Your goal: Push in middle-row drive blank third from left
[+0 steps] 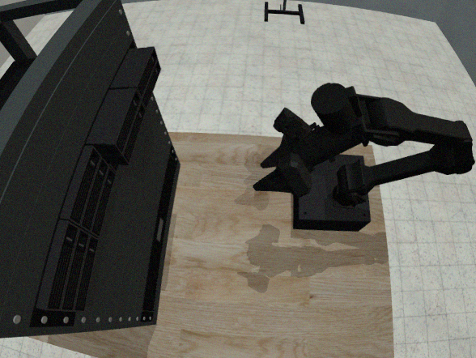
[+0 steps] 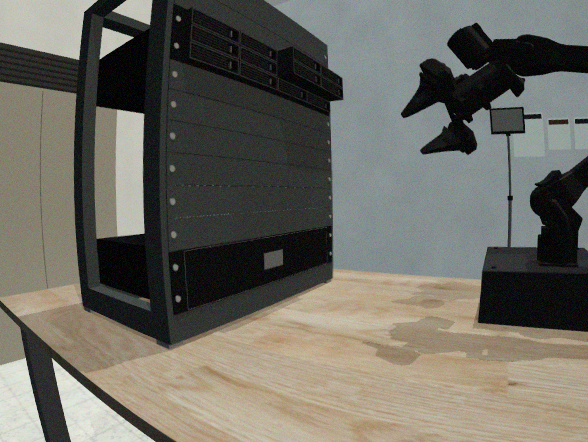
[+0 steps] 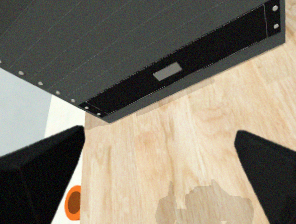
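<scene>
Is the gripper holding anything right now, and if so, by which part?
Nothing. The gripper is wide open in mid-air, apart from the rack.
</scene>
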Robot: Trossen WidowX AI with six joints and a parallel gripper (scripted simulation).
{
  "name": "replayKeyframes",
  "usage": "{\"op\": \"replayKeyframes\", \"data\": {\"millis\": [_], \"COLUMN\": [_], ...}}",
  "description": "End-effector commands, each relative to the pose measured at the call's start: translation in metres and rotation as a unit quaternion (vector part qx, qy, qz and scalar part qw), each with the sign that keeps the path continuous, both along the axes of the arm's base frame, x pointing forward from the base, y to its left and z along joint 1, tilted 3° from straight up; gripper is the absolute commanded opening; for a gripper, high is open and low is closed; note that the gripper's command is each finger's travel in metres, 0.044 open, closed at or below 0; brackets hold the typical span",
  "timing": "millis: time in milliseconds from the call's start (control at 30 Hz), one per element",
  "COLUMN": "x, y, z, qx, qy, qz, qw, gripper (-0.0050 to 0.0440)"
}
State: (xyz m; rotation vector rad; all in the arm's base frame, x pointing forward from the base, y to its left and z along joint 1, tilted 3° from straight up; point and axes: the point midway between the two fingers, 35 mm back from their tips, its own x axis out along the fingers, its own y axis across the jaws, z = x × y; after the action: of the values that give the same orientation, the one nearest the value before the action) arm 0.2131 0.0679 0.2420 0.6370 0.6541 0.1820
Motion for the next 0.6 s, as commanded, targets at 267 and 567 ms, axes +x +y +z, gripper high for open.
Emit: {"op": "replayKeyframes", "data": {"millis": [267,567], "x": [0.018,0.025], "y": [-0.014,-0.024], "z": [0.048,0.076], "qx": [0.137,0.238], "qy": [-0.054,-0.084], "qz": [-0.112,-0.168], "qw": [0.983,0.953], "gripper": [0.044,0.044]}}
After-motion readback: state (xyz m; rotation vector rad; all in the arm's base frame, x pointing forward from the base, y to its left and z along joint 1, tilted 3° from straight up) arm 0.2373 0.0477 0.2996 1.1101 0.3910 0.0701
